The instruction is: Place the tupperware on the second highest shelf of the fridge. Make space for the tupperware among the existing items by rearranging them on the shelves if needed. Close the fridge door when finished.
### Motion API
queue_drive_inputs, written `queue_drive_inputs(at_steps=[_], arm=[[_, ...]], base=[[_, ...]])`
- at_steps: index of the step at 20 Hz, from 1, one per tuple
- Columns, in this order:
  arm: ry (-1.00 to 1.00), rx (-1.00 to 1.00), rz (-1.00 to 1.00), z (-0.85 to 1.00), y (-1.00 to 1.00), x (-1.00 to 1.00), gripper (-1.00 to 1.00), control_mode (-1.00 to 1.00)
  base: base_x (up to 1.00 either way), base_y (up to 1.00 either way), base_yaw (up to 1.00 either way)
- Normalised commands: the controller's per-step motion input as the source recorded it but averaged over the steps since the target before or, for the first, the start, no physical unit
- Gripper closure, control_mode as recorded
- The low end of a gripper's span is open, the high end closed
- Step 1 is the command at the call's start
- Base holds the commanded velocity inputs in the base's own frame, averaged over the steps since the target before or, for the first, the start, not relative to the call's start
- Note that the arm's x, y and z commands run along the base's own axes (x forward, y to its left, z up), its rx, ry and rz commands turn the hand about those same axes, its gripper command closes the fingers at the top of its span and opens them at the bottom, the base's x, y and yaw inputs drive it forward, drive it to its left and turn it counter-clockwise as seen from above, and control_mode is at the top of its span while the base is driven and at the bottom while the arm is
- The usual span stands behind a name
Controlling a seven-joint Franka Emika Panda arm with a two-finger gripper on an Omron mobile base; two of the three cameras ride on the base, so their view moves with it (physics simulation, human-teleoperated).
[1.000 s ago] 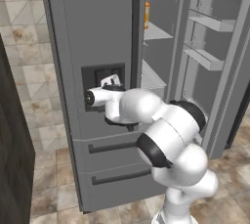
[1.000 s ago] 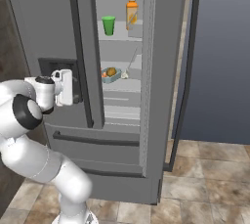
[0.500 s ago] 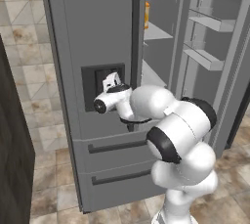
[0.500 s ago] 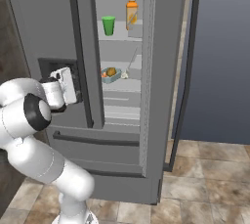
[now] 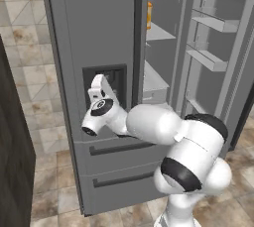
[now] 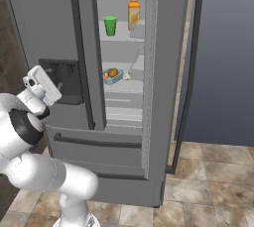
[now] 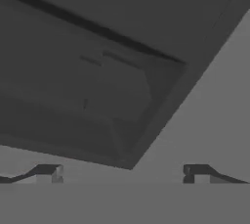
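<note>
tupperware (image 6: 112, 76) shelved — gripper (image 6: 43, 85) well apart, empty

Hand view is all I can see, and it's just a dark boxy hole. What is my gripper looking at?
Observer: The gripper is open and right in front of the dispenser panel on the closed door.
Operator: Where's the tupperware?
Observer: The tupperware sits inside on a shelf, one board below the green cup and juice bottle.
Operator: Is the fridge shut?
Observer: No, the other door stands wide open.
</note>
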Motion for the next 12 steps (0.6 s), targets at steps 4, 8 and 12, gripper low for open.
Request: queue_drive_inputs(at_steps=[4, 8, 12], arm=[[-0.23, 0.13, 0.0, 0.86, 0.08, -1.0, -1.0, -1.0], [-0.06, 0.31, 0.0, 0.95, 0.0, -1.0, -1.0, -1.0], [0.04, 0.39, 0.0, 0.86, 0.0, -1.0, -1.0, -1.0]], base=[[0.0, 0.0, 0.0], [0.0, 0.0, 0.0], [0.0, 0.0, 0.0]])
